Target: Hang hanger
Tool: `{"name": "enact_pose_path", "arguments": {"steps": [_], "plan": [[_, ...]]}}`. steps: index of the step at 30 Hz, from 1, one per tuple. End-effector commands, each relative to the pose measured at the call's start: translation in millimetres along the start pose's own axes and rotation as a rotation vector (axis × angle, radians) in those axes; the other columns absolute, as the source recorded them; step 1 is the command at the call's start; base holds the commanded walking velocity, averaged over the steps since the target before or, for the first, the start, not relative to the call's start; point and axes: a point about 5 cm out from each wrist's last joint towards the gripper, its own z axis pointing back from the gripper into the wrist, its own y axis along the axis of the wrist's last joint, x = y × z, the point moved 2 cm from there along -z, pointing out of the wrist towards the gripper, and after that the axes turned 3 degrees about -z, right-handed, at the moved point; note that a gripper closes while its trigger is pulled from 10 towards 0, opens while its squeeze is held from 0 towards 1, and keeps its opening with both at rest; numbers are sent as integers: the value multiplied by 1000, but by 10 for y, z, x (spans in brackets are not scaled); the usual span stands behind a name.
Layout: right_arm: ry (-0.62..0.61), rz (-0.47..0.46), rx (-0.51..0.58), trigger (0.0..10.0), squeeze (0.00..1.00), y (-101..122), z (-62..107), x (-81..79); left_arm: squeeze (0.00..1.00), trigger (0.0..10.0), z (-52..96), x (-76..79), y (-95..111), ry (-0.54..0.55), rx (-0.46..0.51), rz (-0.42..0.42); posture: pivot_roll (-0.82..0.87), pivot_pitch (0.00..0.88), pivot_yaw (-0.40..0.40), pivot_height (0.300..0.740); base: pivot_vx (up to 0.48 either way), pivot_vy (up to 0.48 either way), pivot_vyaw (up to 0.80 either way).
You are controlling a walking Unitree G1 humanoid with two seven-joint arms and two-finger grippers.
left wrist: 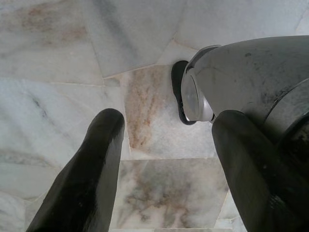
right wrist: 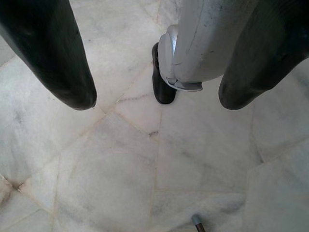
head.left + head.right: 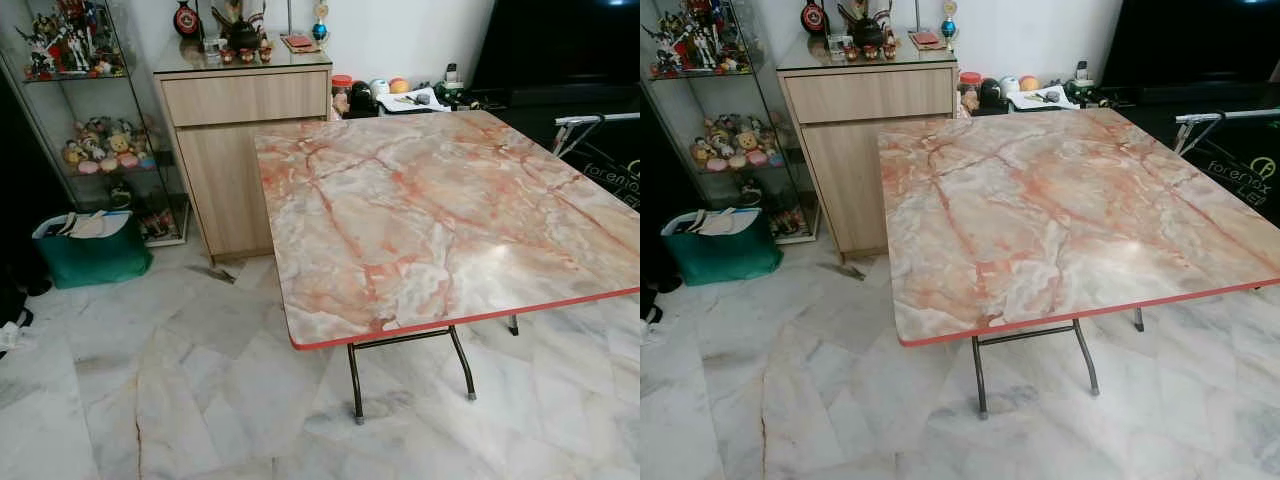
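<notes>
My left gripper [image 1: 169, 118] hangs down over the marble floor, open, with nothing between its black fingers [image 1: 87, 183]. The robot's silver leg and black foot [image 1: 179, 92] show just past it. My right gripper [image 2: 157, 101] also hangs open above the pale floor tiles with nothing in it, and the other leg and foot [image 2: 161, 82] stand beyond it. A table leg's tip [image 2: 197, 222] shows on the floor in the right wrist view.
A folding table with a pink marble-pattern top [image 3: 440, 210] stands straight ahead on thin metal legs [image 3: 356, 385]. Behind it is a wooden cabinet [image 3: 235, 150], at the left a glass display shelf [image 3: 90, 120] and a green bin [image 3: 95, 250]. A metal frame [image 3: 590, 125] stands at the far right.
</notes>
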Motion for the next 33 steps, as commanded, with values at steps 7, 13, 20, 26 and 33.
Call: {"name": "enact_pose_path", "arguments": {"steps": [7,13,20,26,33], "plan": [[129,25,100,10000,0,376,-52,-269,0,10000,36,-456,358,101,89,0,213,0,29,740,0,-318,0],[133,37,100,10000,0,371,-49,-261,0,10000,36,-449,348,98,91,4,206,0,36,740,0,-319,0],[96,9,101,10000,0,363,-44,-150,0,10000,22,-368,327,77,87,-14,205,0,36,740,0,-320,0],[81,1,97,10000,0,354,-39,-86,0,10000,13,-312,309,64,83,-13,198,0,31,740,0,-321,0],[76,18,98,10000,0,364,-33,-22,0,10000,5,-252,300,52,87,-3,211,0,7,740,0,-323,0]]}}
